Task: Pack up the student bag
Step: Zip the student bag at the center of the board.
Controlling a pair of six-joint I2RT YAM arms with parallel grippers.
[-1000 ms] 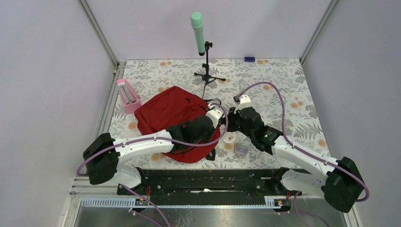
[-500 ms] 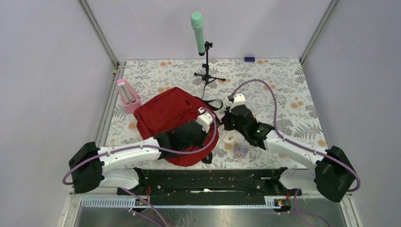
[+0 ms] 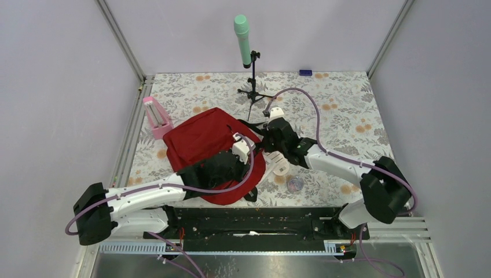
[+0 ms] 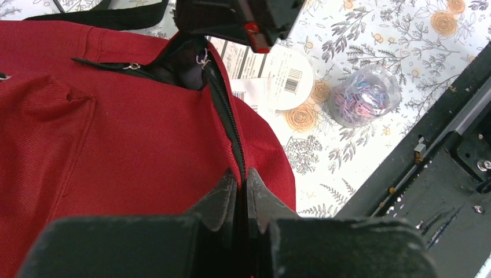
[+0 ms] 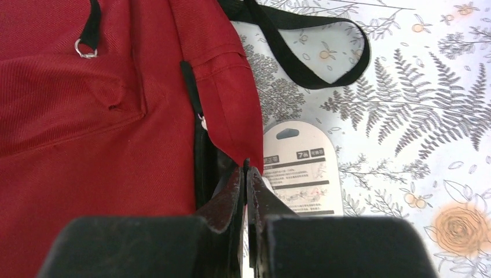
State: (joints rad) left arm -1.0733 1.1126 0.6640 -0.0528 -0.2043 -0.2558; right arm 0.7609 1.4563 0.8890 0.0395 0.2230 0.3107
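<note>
You see the student bag lying flat under both grippers, its zipper opening running between them. The left gripper is clenched on the bag's zipper edge, and the right gripper is clenched on the red fabric lip of the opening. A white carded pack lies just right of the right gripper's tips, and a clear tub of coloured clips sits ahead-right of the left gripper.

Red student bag lying flat on floral table, black zipper partly open, dark lining visible.
</note>
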